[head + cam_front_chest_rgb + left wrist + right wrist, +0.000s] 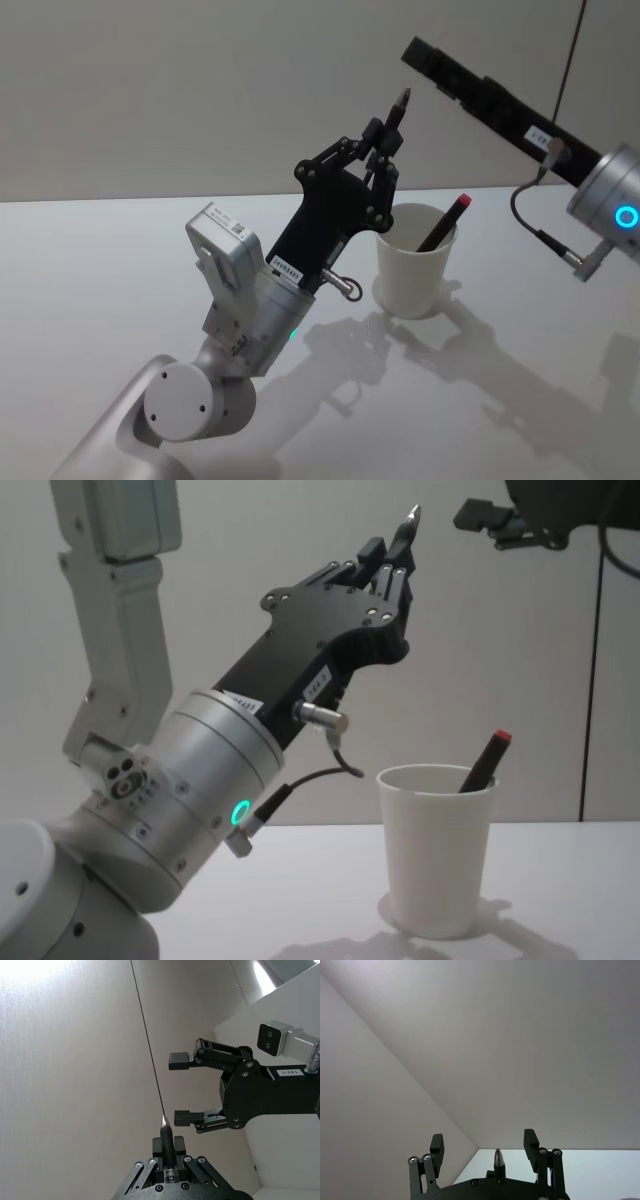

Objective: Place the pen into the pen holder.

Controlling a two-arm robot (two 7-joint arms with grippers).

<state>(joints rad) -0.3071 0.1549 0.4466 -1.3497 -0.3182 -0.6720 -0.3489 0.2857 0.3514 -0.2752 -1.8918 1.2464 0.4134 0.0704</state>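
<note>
My left gripper (383, 140) is raised above the table and shut on a black pen (400, 105) whose silver tip points up and away. It hangs up and to the left of the pen holder (410, 270), a white paper cup standing on the table. Inside the cup leans another dark pen with a red end (447, 222). The chest view shows the gripper (385, 568), the held pen (410, 525) and the cup (435, 860). My right gripper (413, 48) is high up beyond the pen tip, open and holding nothing, as the left wrist view confirms (180, 1089).
The white table (100, 260) spreads bare around the cup. A plain wall stands close behind it. The right arm's wrist (612, 200) and cable hang at the right edge.
</note>
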